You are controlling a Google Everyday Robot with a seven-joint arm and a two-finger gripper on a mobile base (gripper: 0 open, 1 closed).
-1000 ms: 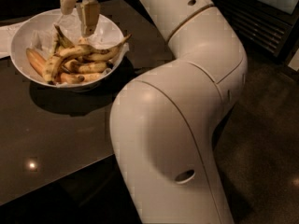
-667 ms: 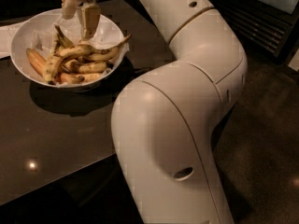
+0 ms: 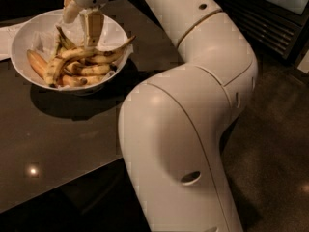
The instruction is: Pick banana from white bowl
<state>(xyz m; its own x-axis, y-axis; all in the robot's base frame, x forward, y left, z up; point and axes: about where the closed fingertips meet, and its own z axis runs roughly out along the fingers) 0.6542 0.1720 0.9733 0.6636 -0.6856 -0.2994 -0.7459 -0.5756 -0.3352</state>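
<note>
The white bowl [image 3: 20, 41] stands on the dark bench [image 3: 72, 129], close to its far right corner and well back from the near edge. It holds a heap of bananas [image 3: 79, 67], yellow and heavily marked with brown, lying crosswise over one another. The heap fills the near half of the bowl, and one curved tip reaches up over the rim on the side facing the bench's right edge. Behind the fruit, the far inner wall of the bowl shows bare white.

The gripper [image 3: 78, 32] hangs over the middle of the bowl, pointing down from the far edge of the bench. Its tan fingers [image 3: 91, 27] look spread, with a clear gap between them. The longer one reaches down to the top of the heap and seems to touch a banana there, though the contact is hard to make out in the dim light. The shorter one sits higher, above the bowl's far wall. No banana is lifted clear of the heap.

The white arm [image 3: 193, 105] runs along the bench's right edge, and its large bent elbow hides the near right corner. A flat white paper sheet [image 3: 4, 42] lies on the bench just beside the bowl, on the side away from the arm. To the right of the arm lies dark floor [image 3: 280, 129].
</note>
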